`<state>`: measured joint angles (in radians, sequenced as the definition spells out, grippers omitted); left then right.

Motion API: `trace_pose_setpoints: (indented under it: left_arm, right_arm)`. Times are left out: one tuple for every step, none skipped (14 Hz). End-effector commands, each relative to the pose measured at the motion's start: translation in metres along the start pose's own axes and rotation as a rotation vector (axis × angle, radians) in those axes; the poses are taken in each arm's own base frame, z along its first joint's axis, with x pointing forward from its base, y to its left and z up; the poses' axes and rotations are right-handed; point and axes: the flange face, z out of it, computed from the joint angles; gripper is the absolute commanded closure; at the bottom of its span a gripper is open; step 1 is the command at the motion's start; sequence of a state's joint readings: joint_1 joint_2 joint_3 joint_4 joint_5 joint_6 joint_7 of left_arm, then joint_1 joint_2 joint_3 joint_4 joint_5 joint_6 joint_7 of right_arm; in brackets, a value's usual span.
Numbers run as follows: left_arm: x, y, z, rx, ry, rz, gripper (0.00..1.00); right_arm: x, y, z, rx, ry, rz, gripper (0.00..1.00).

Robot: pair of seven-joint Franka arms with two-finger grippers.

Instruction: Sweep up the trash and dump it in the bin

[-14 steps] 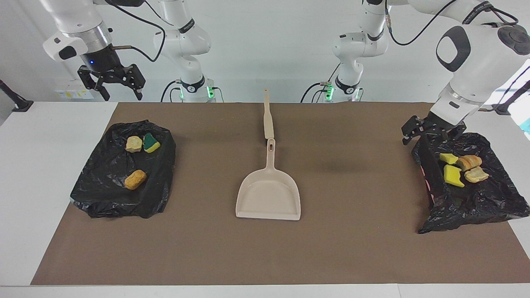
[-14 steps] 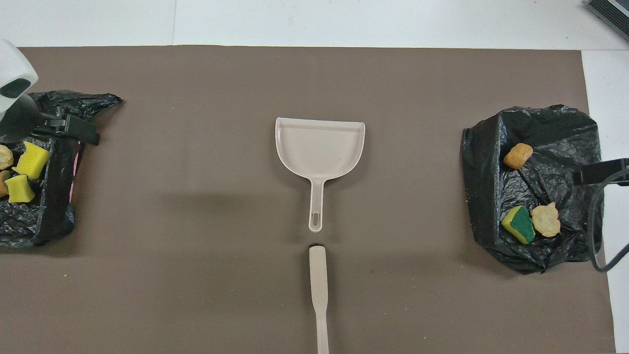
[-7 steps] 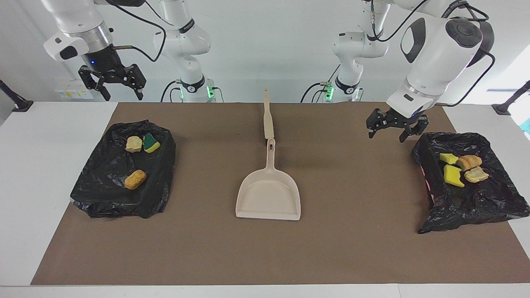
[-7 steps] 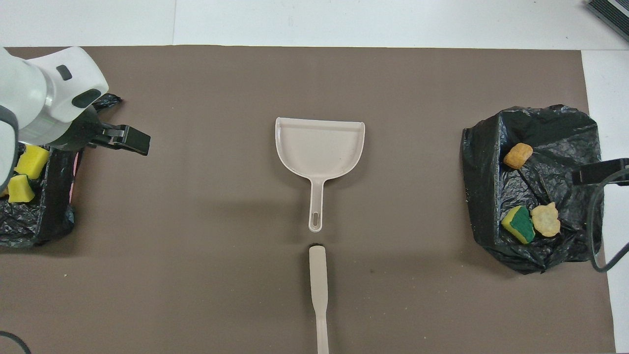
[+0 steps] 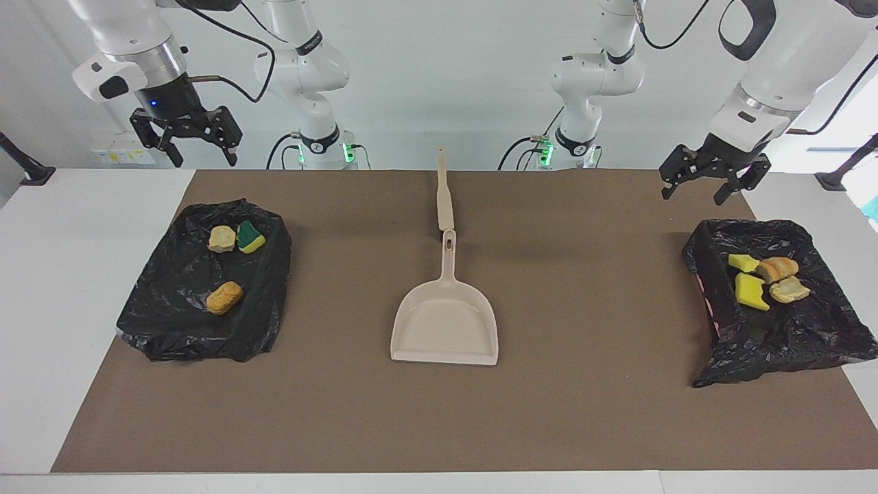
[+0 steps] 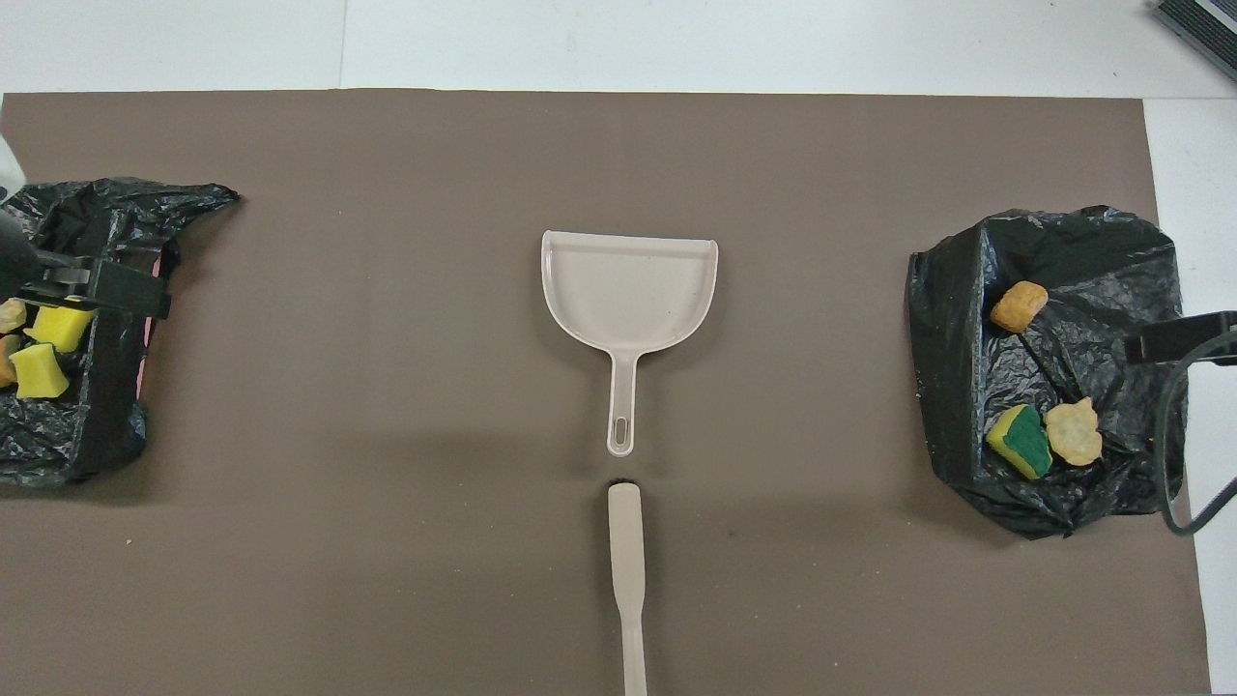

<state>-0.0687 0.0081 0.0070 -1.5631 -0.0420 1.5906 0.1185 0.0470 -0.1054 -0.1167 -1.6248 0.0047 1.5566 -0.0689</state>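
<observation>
Bench: brown mat, two black-lined bins at its ends.
Dustpan: mid-mat, empty.
Left claw: raised, spread wide, holding nothing.
Right claw: raised, wide, holding nothing.
Trash: all inside the bins.

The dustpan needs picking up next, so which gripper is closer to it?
Neither clearly. The left gripper is raised by the bin at its end; the right gripper is raised by its bin. The dustpan lies mid-table between them.
</observation>
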Motion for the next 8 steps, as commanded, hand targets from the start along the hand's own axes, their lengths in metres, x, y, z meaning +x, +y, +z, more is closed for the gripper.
trace_pose_setpoints:
  left_arm:
    - [-0.0085, 0.0015, 0.0031, 0.005, -0.029, 0.014, 0.00]
    - [-0.0092, 0.0018, 0.0013, 0.003, -0.040, 0.015, 0.00]
    - [-0.0110, 0.0020, 0.0020, 0.001, -0.055, 0.015, 0.00]
    - [-0.0133, 0.0011, 0.0028, 0.002, -0.074, 0.013, 0.00]
    - [-0.0139, 0.0013, 0.0032, 0.015, -0.080, 0.028, 0.00]
    - [-0.0138, 0.0022, 0.0033, 0.034, -0.084, 0.072, 0.00]
    - [-0.0134, 0.0036, 0.0032, 0.051, -0.085, 0.096, 0.00]
    - [-0.0139, 0.0058, 0.0015, 0.049, -0.081, 0.099, 0.00]
  right_arm:
    - [-0.0052, 0.0000, -0.0041, 0.005, -0.009, -0.007, 0.00]
    - [-0.0052, 0.0000, -0.0041, 0.005, -0.009, -0.007, 0.00]
    - [-0.0052, 0.0000, -0.0041, 0.005, -0.009, -0.007, 0.00]
    - [-0.0052, 0.0007, -0.0042, 0.005, -0.009, -0.006, 0.00]
    - [-0.0052, 0.0000, -0.0041, 0.005, -0.009, -0.007, 0.00]
    - [-0.0052, 0.0000, -0.0041, 0.005, -0.009, -0.007, 0.00]
    - [-0.0052, 0.0000, -0.0041, 0.005, -0.009, -0.007, 0.00]
    - [-0.0052, 0.0000, -0.0041, 0.005, -0.009, -0.007, 0.00]
